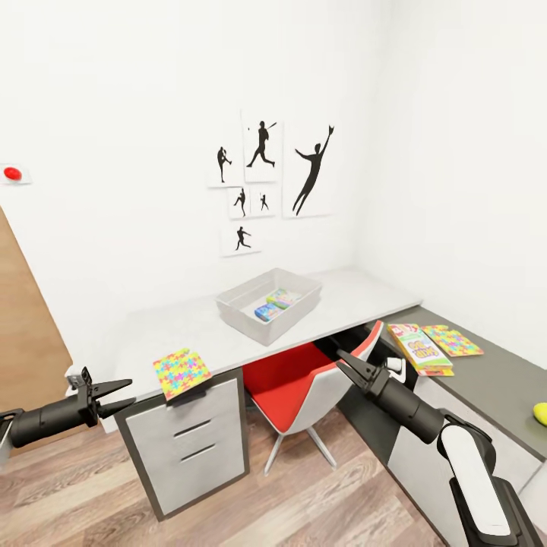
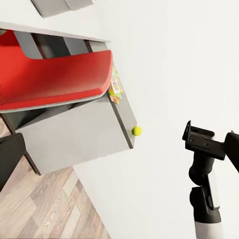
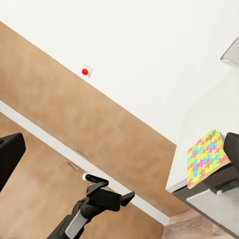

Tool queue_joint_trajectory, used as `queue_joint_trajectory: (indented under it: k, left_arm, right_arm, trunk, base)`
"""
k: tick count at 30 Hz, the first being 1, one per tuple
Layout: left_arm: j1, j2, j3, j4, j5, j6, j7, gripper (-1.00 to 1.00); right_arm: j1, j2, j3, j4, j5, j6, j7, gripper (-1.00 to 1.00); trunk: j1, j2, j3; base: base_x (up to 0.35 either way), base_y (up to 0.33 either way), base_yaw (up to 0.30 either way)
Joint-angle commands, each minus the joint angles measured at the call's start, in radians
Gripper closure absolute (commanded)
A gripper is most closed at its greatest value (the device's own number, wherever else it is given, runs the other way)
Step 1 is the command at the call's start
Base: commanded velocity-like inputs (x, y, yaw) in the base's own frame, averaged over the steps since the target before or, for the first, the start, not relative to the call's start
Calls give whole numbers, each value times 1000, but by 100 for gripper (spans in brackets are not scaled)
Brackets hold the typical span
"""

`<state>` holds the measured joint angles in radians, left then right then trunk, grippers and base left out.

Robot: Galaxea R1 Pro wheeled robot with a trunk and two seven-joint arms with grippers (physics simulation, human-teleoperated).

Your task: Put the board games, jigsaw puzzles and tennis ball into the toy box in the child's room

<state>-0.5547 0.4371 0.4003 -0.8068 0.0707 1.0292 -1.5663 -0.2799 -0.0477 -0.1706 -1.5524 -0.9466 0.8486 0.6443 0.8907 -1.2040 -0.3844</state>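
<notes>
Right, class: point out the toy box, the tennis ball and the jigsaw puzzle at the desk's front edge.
toy box (image 1: 237,310), head view, its near left wall.
tennis ball (image 1: 540,412), head view, middle of the ball.
jigsaw puzzle (image 1: 181,372), head view, centre of its top face.

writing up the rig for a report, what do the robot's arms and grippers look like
Both arms end in a dark cylindrical forearm carrying a black gripper: left gripper, right gripper. Each has two thin pointed fingers on a blocky black bracket. The right arm has a white casing edged in black behind its dark forearm. No cables or markings are visible.
</notes>
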Motion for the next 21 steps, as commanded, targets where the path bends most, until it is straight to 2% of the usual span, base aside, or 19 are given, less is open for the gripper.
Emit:
queue_joint_trajectory:
  k: [1,5,10,15,21]
  left_arm:
    - [-1,0,0,0,-1,11,-5,-100]
    - [-1,0,0,0,-1,11,-5,-100]
    - [-1,-5,1,0,-3,11,-5,-100]
    - [-1,-22,2,0,-5,11,-5,-100]
    - [-1,-60,4,1,-3,11,9,-100]
  right_arm:
    - [-1,0,-1,0,-1,6,2,-100]
    - [-1,0,-1,0,-1,6,3,-100]
    - [-1,0,-1,0,-1,6,3,-100]
    - [-1,0,-1,0,-1,7,0,-100]
    - [-1,0,-1,0,-1,7,-4,-100]
  trunk:
    - [4,-8,-4]
    - [19,-36,-17]
    - [38,-71,-33]
    - [58,-106,-48]
    - [81,-148,-67]
  base:
    - [-6,1,0]
    - [-27,0,0]
    - [-185,19,0]
    - [-45,4,0]
    - [-5,0,0]
